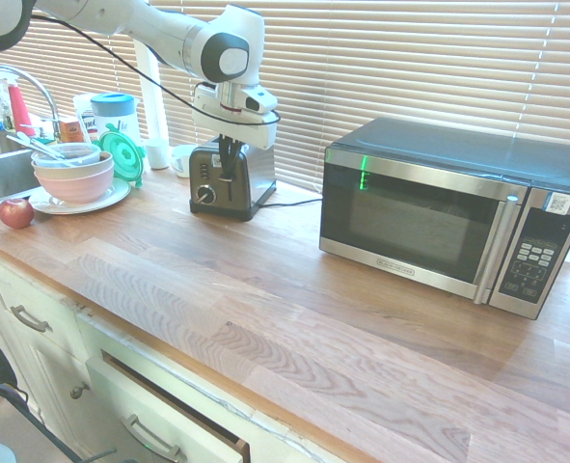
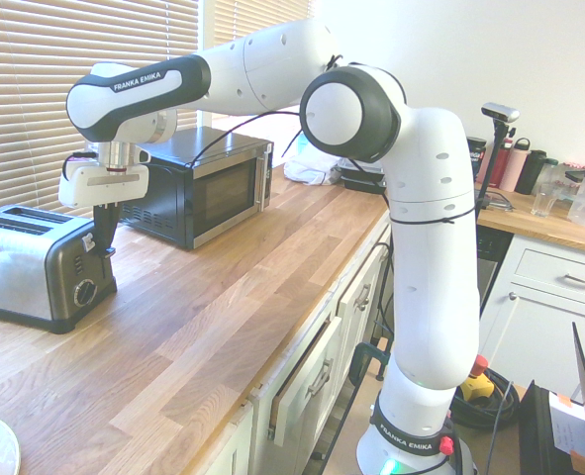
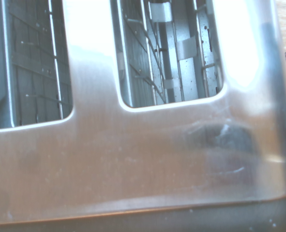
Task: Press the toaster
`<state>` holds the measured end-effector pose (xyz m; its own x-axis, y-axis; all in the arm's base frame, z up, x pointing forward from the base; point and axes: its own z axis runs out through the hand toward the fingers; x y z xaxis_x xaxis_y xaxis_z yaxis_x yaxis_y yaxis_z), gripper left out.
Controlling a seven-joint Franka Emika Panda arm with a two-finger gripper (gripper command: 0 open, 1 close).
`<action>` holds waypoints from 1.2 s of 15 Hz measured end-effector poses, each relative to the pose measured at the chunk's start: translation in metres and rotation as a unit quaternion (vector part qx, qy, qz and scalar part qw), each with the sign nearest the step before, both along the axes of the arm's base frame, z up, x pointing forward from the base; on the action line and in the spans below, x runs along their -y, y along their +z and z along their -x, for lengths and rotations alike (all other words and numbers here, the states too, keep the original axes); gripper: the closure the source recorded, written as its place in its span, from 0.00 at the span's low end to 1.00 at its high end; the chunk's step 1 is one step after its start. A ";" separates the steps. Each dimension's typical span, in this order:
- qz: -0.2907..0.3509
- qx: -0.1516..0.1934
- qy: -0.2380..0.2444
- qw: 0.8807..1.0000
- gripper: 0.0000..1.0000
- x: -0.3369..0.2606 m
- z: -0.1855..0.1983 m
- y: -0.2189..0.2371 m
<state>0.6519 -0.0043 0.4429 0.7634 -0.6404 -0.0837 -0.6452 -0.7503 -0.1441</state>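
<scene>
First exterior view: the toaster [image 1: 229,177] sits on the wooden counter [image 1: 294,289] left of the microwave [image 1: 448,214], and the gripper [image 1: 229,166], fingers pressed together and holding nothing, points down over its front face at the lever. Second exterior view: the closed fingertips stand at the toaster's front end, above the knob [image 2: 84,292]. Wrist view: both slots [image 3: 169,53] lie close below. The pressing step seems in hand; next, I judge, a straight downward push is needed.

toaster [image 2: 30,267] cut by frame edge, gripper [image 1: 229,166] hiding lever
</scene>
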 end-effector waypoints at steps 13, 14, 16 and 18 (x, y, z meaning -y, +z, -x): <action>-0.001 -0.029 0.012 1.000 1.00 -0.008 -0.008 -0.040; -0.003 -0.029 0.010 1.000 1.00 -0.007 -0.008 -0.040; -0.010 -0.031 0.005 0.999 1.00 -0.005 -0.008 -0.041; -0.016 -0.033 0.000 0.999 1.00 -0.003 -0.008 -0.043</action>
